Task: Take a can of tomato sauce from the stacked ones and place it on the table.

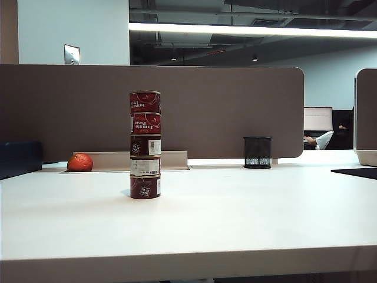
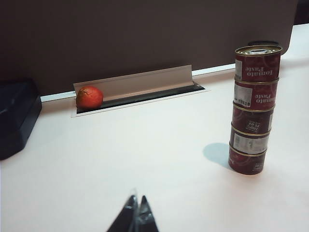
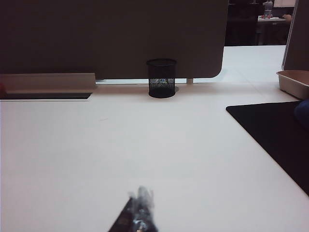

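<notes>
Several dark-red tomato sauce cans stand in one upright stack [image 1: 145,144] on the off-white table [image 1: 235,212], left of centre. The top can [image 1: 145,101] shows white "Tomato Paste" lettering. In the left wrist view the same stack [image 2: 253,108] rises well away from my left gripper [image 2: 137,199], whose fingertips meet, shut on nothing. My right gripper [image 3: 141,195] is shut too, empty, low over bare table, and the stack is out of its view. Neither gripper appears in the exterior view.
A round orange-red fruit [image 1: 79,162] lies in the cable slot by the brown-grey partition [image 1: 224,112]. A black mesh cup [image 1: 257,152] stands at the back right. A black mat [image 3: 275,135] and a beige tray [image 3: 294,83] lie to the right.
</notes>
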